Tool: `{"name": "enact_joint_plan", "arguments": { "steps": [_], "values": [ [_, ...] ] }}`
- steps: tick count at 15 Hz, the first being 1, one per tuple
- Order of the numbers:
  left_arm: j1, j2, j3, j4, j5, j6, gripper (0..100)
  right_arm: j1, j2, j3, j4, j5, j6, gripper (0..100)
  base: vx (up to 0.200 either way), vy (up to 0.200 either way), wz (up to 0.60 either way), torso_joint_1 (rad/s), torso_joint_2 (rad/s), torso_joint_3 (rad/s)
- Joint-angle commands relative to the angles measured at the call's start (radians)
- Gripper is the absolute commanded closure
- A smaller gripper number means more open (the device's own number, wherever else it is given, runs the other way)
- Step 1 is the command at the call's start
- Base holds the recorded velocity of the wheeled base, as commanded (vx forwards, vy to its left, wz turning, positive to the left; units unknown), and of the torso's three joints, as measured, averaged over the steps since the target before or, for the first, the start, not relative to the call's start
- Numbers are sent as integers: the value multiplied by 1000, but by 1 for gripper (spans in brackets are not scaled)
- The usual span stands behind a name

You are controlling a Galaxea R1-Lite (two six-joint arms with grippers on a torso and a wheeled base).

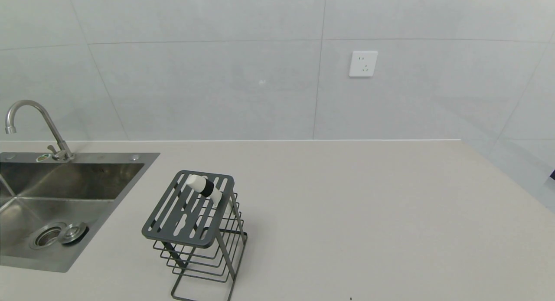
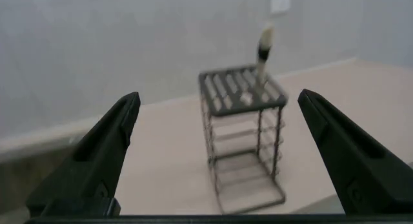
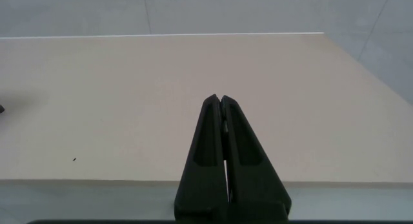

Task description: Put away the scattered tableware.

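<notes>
A dark wire rack [image 1: 196, 231] with a slotted top stands on the counter near the sink. A utensil with a white handle and black band [image 1: 204, 188] sticks up out of one slot at the rack's back corner. In the left wrist view the rack [image 2: 244, 137] and the handle [image 2: 264, 48] sit some way ahead of my left gripper [image 2: 218, 153], which is open wide with nothing between its fingers. My right gripper [image 3: 222, 130] is shut and empty, held over bare counter near the front edge.
A steel sink [image 1: 26, 179] with a curved tap [image 1: 32, 123] lies at the left. The beige counter [image 1: 368, 214] stretches right of the rack to its edge. A tiled wall with a socket [image 1: 363, 63] runs behind.
</notes>
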Motion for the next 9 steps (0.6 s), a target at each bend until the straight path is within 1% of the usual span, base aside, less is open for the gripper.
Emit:
{"name": "enact_joint_plan", "arguments": {
  "steps": [1,2,3,4,5,6,7,8,9],
  "values": [
    [0,-18,3,42,43,110,0,0,1,0,0,0,0,100,0,0,0,0,0,0],
    [0,-18,3,54,50,190,0,0,1,0,0,0,0,100,0,0,0,0,0,0],
    [2,-18,3,73,69,253,0,0,1,1,0,0,0,100,0,0,0,0,0,0],
    [2,-18,3,73,90,288,0,0,1,0,0,0,0,100,0,0,0,0,0,0],
    [2,-18,3,73,95,317,0,0,1,0,0,0,0,100,0,0,0,0,0,0],
    [2,-18,3,74,95,307,0,0,1,1,0,0,0,100,0,0,0,0,0,0],
    [0,-18,3,79,95,184,0,0,1,0,0,0,0,100,0,0,0,0,0,0],
    [0,-18,3,105,86,47,0,0,1,0,0,0,0,100,0,0,0,0,0,0],
    [0,-18,3,119,80,-75,0,0,1,0,0,0,0,100,0,0,0,0,0,0]
  ]
}}
